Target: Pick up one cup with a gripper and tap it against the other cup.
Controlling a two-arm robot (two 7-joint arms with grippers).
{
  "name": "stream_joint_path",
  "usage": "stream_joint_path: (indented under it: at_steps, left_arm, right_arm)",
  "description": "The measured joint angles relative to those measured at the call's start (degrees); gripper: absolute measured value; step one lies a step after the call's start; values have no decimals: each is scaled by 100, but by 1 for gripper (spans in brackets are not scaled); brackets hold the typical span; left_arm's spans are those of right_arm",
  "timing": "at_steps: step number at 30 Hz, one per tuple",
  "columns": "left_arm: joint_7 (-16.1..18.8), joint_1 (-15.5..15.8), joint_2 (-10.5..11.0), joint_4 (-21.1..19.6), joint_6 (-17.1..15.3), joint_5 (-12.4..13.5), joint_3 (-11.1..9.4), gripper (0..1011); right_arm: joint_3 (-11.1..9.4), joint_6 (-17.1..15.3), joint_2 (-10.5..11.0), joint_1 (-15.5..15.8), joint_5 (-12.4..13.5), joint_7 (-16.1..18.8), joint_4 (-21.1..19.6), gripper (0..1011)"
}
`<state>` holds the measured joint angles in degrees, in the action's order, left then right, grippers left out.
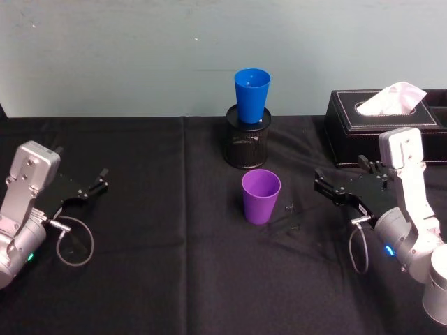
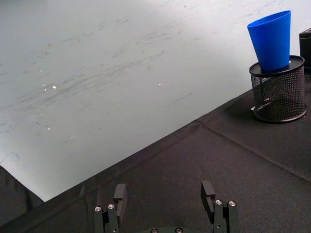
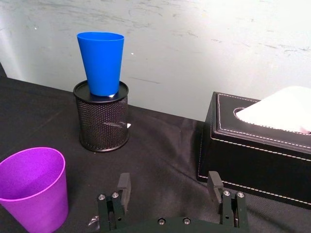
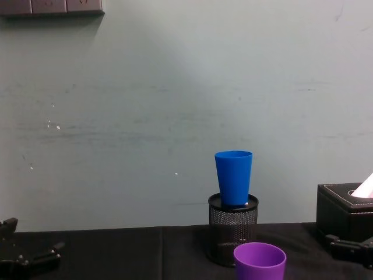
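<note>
The purple cup (image 1: 261,195) stands upright and open-mouthed near the middle of the surface (image 1: 160,279), a smooth plastic cone with no handle and nothing visible inside it. Just behind it sits a round black mesh holder (image 1: 246,143), and the blue cup (image 1: 251,94), taller and narrower with the same smooth tapered plastic, stands upright with its base resting on the holder's flat, closed top. The two cups are apart, the blue one raised well above the purple one's rim. The surface is covered in a black cloth with faint fold lines, and it backs onto a pale, scuffed wall (image 1: 140,56). To the right of the holder lies a black leather-look tissue box (image 1: 384,129) with white stitching, a white tissue (image 1: 391,98) poking out of its slot. The right end effector (image 1: 323,181) hovers to the right of the purple cup, released, its fingers spread and gripping nothing. The left end effector (image 1: 103,180) rests far to the left, likewise spread wide and grasping nothing.
</note>
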<state>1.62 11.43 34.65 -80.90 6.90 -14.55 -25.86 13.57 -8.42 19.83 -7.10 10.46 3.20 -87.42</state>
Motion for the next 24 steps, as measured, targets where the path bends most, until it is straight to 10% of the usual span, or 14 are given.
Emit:
stream_joint_path:
  at_steps: [24]
  left_arm:
    - [0, 0, 0, 0, 0, 0, 0, 1000]
  right_arm:
    - [0, 1, 0, 0, 0, 1, 0, 1003]
